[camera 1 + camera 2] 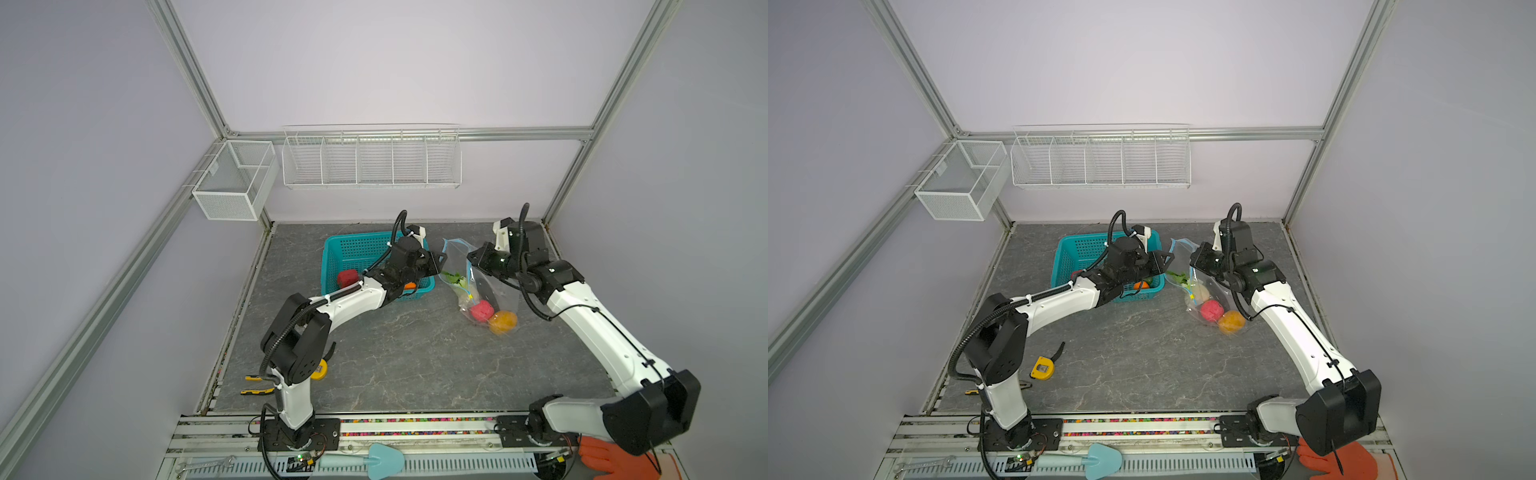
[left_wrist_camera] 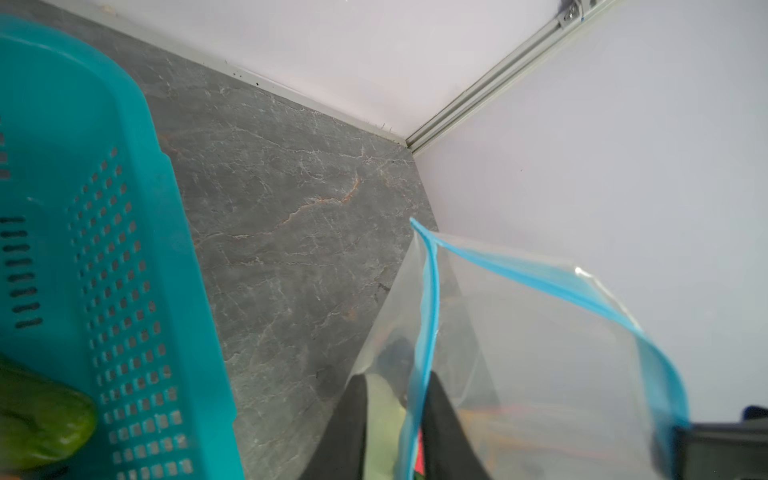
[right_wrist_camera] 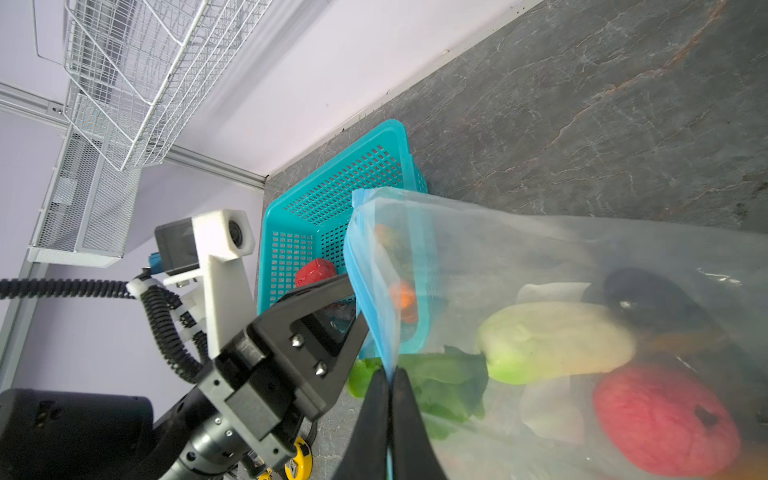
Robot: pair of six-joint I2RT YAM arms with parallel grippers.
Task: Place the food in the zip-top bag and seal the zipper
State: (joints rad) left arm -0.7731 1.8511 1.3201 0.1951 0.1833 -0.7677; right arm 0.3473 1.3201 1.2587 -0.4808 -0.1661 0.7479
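R pincer [image 3: 390,376] is pressed together on the zipper [image 3: 372,299] of the zip-top bag [image 1: 498,291], which lies on the worktop [image 1: 415,361] just beside the teal basket [image 1: 357,249]. L pincer [image 2: 395,380] stands w/ fingers either side of the blue strip, slightly apart; whether it pinches, I cannot tell. Inside the bag: food, incl. a red piece [image 1: 481,311] & an orange piece [image 1: 503,322]

The grey marbled surface [image 1: 415,357] carried a teal basket [image 1: 353,249] near its back edge, a clear bag [image 1: 498,297] just beside it, and a yellow tape measure [image 1: 1043,368] well apart, toward the front left corner
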